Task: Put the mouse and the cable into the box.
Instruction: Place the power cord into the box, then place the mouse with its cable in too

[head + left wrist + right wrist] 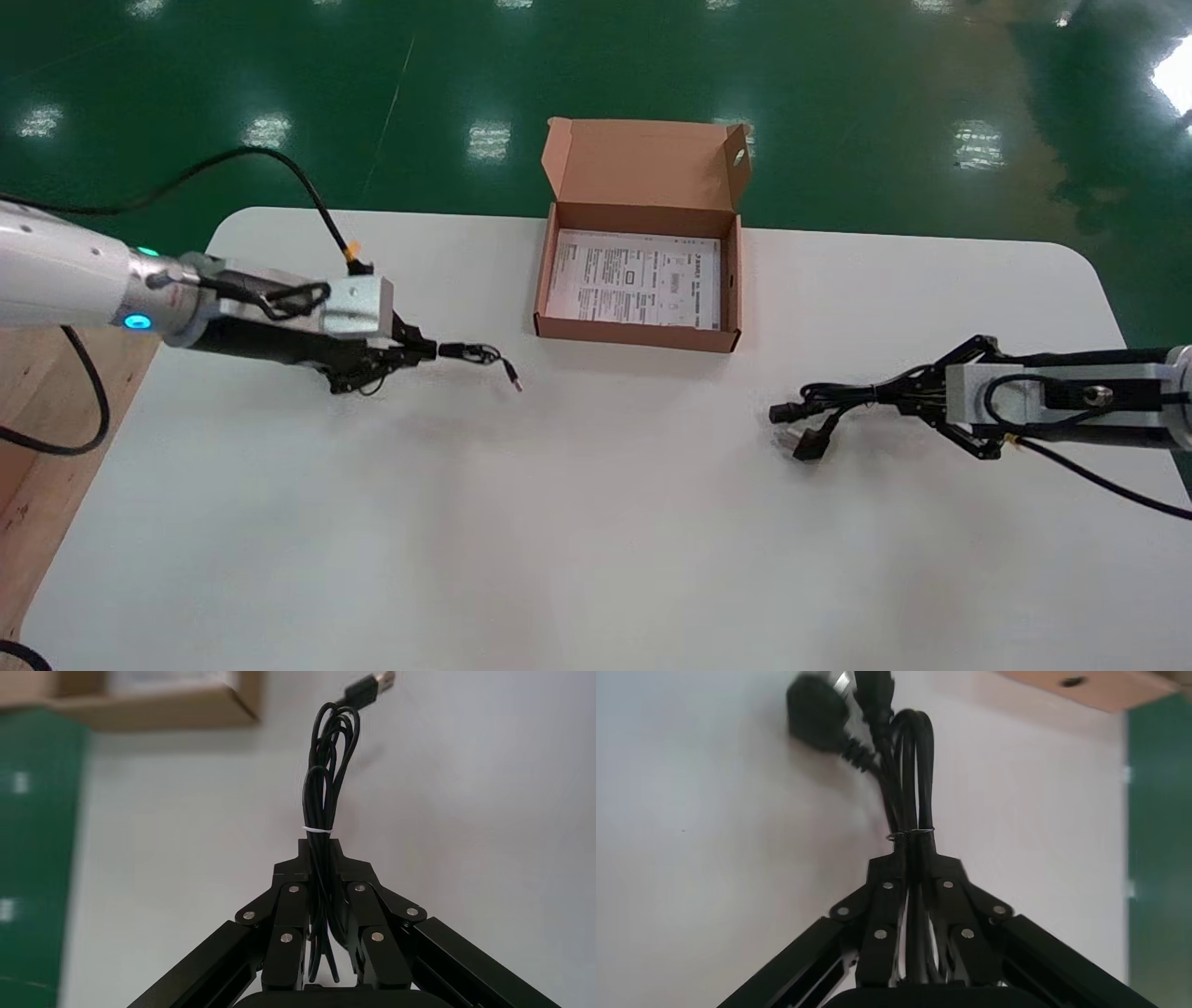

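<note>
In the head view, the left arm reaches in slanting steeply down from the robot's left. The left tool (424,350) is clenched on a bundled cable (480,354) that sticks out ahead of its tips, the far end drooping toward the worktop (559,522). The right arm slants down from the right. The right tool (880,397) grasps a bundled cord (812,421), and the plugs hang ahead of its tips, close to the worktop. The open box (638,334) stands between the two tools and farther out than both, with a printed sheet (636,278) on its floor.

In the left wrist view, the left tool (321,855) pinches the cable (327,776) just behind a white tie. The box (176,706) lies farther ahead, off to one side.

In the right wrist view, the right tool (912,857) grips the cord (909,762) at its tie. A plug (814,709) lies beyond the tips, and an edge of the box (1088,688) shows farther on.
</note>
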